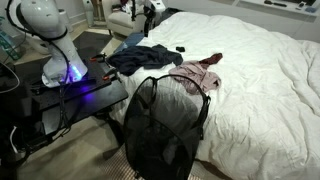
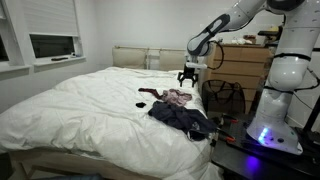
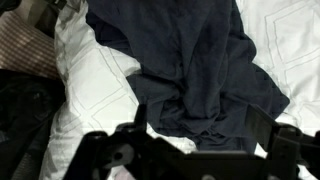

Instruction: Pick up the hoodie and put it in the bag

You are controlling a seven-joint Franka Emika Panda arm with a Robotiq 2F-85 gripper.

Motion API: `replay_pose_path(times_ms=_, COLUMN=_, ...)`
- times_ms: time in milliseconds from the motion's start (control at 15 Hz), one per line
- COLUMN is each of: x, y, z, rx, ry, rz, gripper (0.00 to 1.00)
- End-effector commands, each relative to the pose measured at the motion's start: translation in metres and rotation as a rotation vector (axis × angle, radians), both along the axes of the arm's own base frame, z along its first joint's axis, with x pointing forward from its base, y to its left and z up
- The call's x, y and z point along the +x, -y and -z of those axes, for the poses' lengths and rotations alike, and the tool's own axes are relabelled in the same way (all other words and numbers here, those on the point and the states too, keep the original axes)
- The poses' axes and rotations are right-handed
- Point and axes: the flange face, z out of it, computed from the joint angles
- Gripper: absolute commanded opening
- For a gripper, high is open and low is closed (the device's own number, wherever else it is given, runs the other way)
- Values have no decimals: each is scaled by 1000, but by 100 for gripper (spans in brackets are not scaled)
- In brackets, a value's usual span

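Observation:
The hoodie [image 3: 190,60] is dark navy and lies crumpled on the white bed near its edge; it shows in both exterior views [image 1: 140,58] [image 2: 180,115]. The bag [image 1: 160,125] is a black mesh hamper standing on the floor against the bed's side, also seen in an exterior view [image 2: 225,97]. My gripper [image 3: 200,125] is open and empty, hanging well above the hoodie with one finger on each side of the crumpled cloth in the wrist view. It is high over the bed in both exterior views [image 1: 150,10] [image 2: 188,76].
A pink and dark red garment [image 1: 195,75] [image 2: 178,97] lies on the bed beside the hoodie, with a bit of it in the wrist view [image 3: 20,50]. A small dark object [image 2: 143,97] lies on the duvet. The robot base [image 1: 62,60] stands on a black table next to the bed.

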Motion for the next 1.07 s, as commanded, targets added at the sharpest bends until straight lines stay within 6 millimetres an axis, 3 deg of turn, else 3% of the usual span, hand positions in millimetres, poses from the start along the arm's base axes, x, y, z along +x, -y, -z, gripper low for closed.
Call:
replay_pose_path(times_ms=0, x=-18, y=-5, z=18, rx=-25, ry=21, rz=-41, gripper=100)
replay_pose_path(times_ms=400, x=-39, y=-16, z=45, rx=-42, ry=89, rz=-102, gripper=100)
replay_pose_path(times_ms=733, x=-33, y=-15, z=56, rx=-30, ry=171, rz=-175, gripper=100)
replay_pose_path(times_ms=1000, x=-26, y=-14, z=78, rx=12, ry=191, rz=-202, gripper=100)
